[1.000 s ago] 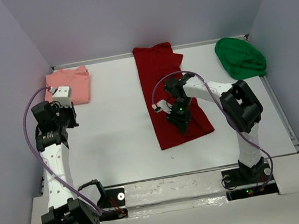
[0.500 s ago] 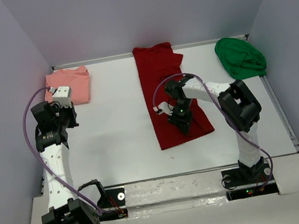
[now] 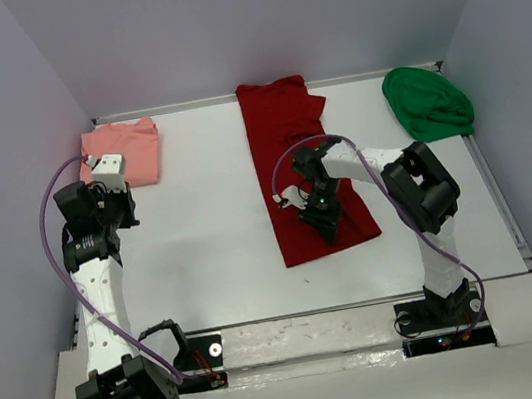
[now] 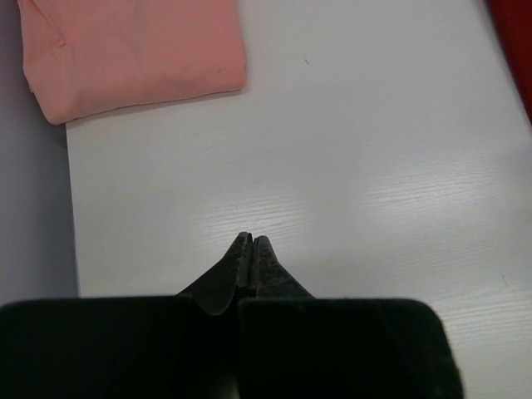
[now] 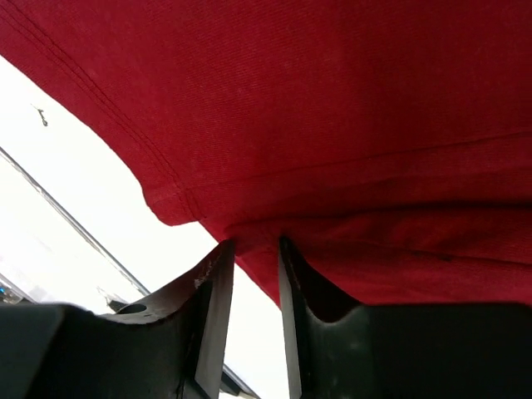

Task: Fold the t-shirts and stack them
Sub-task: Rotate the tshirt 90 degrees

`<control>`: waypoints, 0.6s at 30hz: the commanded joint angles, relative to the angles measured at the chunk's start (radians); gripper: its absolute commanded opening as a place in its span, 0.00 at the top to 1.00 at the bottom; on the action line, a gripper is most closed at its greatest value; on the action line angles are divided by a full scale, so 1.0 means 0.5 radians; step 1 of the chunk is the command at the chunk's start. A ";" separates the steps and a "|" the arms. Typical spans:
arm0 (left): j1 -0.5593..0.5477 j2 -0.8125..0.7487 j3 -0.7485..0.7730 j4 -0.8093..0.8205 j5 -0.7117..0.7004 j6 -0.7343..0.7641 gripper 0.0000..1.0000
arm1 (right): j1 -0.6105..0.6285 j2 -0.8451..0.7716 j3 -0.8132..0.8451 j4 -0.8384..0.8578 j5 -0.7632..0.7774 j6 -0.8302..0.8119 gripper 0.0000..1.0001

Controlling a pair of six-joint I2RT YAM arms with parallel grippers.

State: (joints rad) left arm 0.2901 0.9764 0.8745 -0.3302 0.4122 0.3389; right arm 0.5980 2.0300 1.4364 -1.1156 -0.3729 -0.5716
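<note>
White surface, walled on three sides, carrying three items.

Item one, far left: salmon-pink t-shirt, lying folded into a neat block; judged finished. Left fingers hovering near it over bare surface, pressed together, holding nothing.

Item two, centre: dark red t-shirt, lying as a long strip running far to near; fold judged underway. Right fingers closing on its near hem, nothing lifted yet.

Item three, far right: bright green t-shirt, sitting crumpled, apparently unfolded.

Remaining: finishing red, folding green, stacking all three.
</note>
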 commanded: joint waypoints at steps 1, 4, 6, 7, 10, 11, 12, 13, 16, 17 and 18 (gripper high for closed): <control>0.015 -0.054 -0.025 0.065 0.047 -0.012 1.00 | 0.025 0.072 -0.017 0.087 0.019 0.005 0.71; 0.015 -0.051 -0.025 0.065 0.053 -0.009 1.00 | 0.025 0.085 -0.014 0.090 0.034 0.017 0.86; 0.015 -0.054 -0.025 0.065 0.053 -0.012 1.00 | 0.025 0.085 -0.014 0.090 0.037 0.023 0.92; 0.018 -0.057 -0.025 0.065 0.053 -0.009 1.00 | 0.025 0.085 -0.017 0.090 0.040 0.023 0.94; 0.015 -0.063 -0.025 0.065 0.056 -0.009 1.00 | 0.025 0.073 -0.020 0.090 0.055 0.027 0.97; 0.018 -0.063 -0.025 0.065 0.056 -0.009 1.00 | 0.025 0.057 -0.020 0.090 0.059 0.030 0.97; 0.018 -0.066 -0.025 0.068 0.056 -0.009 1.00 | 0.025 0.051 -0.020 0.090 0.062 0.030 0.98; 0.018 -0.066 -0.025 0.068 0.056 -0.009 1.00 | 0.025 0.045 -0.017 0.093 0.065 0.033 0.99; 0.018 -0.075 -0.025 0.068 0.059 -0.012 1.00 | 0.025 0.030 0.002 0.084 0.071 0.039 1.00; 0.018 -0.075 -0.025 0.065 0.065 -0.012 1.00 | 0.025 0.023 0.014 0.065 0.050 0.045 1.00; 0.021 -0.075 -0.025 0.068 0.065 -0.012 1.00 | 0.025 0.011 0.035 0.050 0.031 0.042 1.00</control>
State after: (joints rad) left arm 0.2916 0.9672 0.8639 -0.3256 0.4191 0.3389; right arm 0.5980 2.0483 1.4372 -1.1095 -0.3656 -0.5491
